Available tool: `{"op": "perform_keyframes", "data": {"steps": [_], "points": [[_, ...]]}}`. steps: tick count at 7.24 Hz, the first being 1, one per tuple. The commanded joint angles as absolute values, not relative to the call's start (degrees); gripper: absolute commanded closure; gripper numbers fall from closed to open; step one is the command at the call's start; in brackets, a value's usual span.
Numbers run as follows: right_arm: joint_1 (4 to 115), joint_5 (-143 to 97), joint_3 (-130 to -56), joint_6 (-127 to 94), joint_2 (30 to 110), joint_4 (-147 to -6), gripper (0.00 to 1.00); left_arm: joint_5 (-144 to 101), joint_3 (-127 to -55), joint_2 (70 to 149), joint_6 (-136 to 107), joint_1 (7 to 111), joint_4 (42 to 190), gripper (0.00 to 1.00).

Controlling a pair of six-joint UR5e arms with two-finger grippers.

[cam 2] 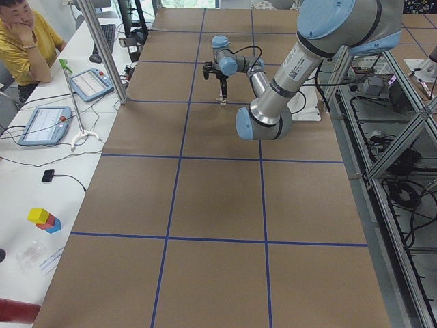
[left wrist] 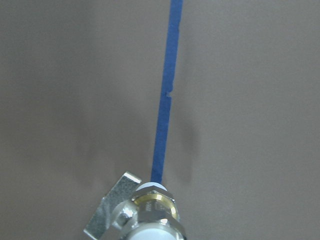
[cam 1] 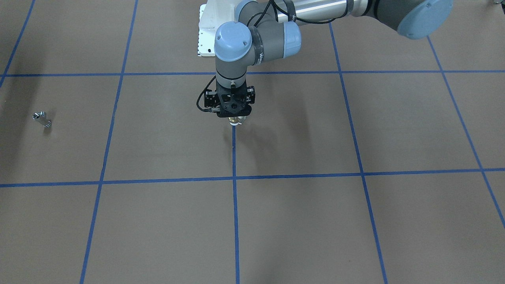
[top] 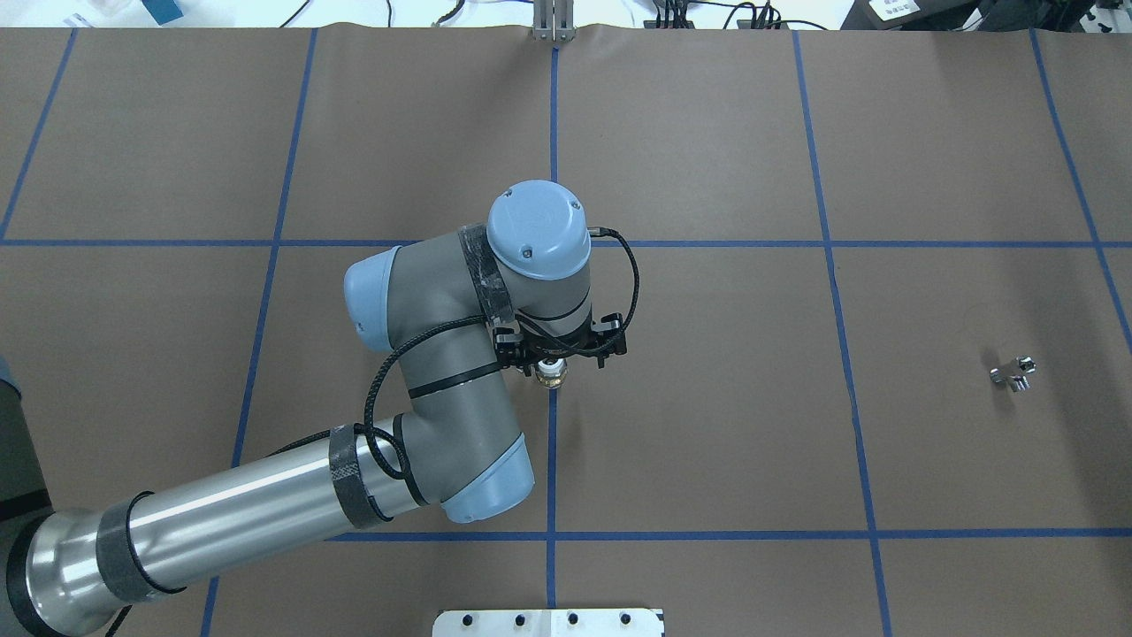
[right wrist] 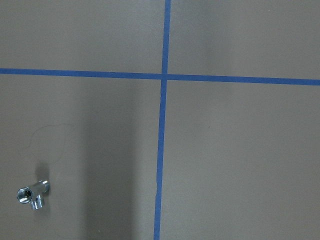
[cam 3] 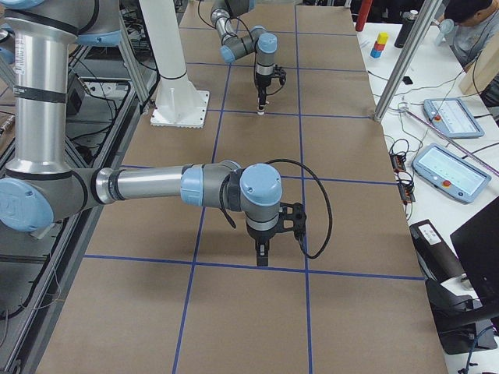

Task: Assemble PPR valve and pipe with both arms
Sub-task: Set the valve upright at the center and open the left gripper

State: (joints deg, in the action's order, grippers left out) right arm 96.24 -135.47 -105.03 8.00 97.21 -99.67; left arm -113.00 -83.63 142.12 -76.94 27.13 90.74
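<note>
My left gripper [top: 550, 364] points straight down near the middle of the table and is opening over the PPR valve [left wrist: 152, 220], a white tube with a brass band and a pale side handle. The valve [cam 1: 235, 121] stands on a blue tape line. The pipe [top: 1013, 372], a small shiny silver piece, lies alone on the paper far to my right, also seen as the pipe [cam 1: 42, 118] and the pipe [right wrist: 32, 195]. My right gripper [cam 3: 263, 257] shows only in the exterior right view, hanging well above the table; I cannot tell whether it is open or shut.
Brown paper with a blue tape grid [top: 553, 442] covers the table. The white pedestal base [cam 1: 207, 35] stands at the robot's edge. Side benches hold tablets [cam 2: 44, 125], coloured blocks [cam 2: 43, 219] and aluminium posts [cam 2: 102, 48]; a person [cam 2: 24, 37] sits there.
</note>
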Motion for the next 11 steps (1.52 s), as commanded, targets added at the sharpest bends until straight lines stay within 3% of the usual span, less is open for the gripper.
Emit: {"op": "perform_keyframes", "data": {"steps": [1,4,7,9,11], "points": [[96.2,-135.5,-105.1,7.7,96.9,-99.7,0.0,-113.0,-88.2,141.5,-77.0,29.1,89.0,0.01],[94.3,-136.1,-106.3,4.2,96.9,-99.6,0.0,-113.0,-105.0,132.5,-68.6,31.8,78.0,0.01],[88.3,-136.9,-109.9,-4.0,96.9,-99.4,0.0,-113.3,-124.0,116.8,-56.1,35.4,74.6,0.01],[82.2,-137.1,-110.7,-15.9,97.9,-91.4,0.0,-116.3,-129.0,106.7,-41.3,43.5,74.6,0.01],[76.1,-136.8,-110.3,-28.4,102.6,-76.8,0.0,-124.8,-128.8,97.3,-20.9,56.5,74.8,0.01]]}}
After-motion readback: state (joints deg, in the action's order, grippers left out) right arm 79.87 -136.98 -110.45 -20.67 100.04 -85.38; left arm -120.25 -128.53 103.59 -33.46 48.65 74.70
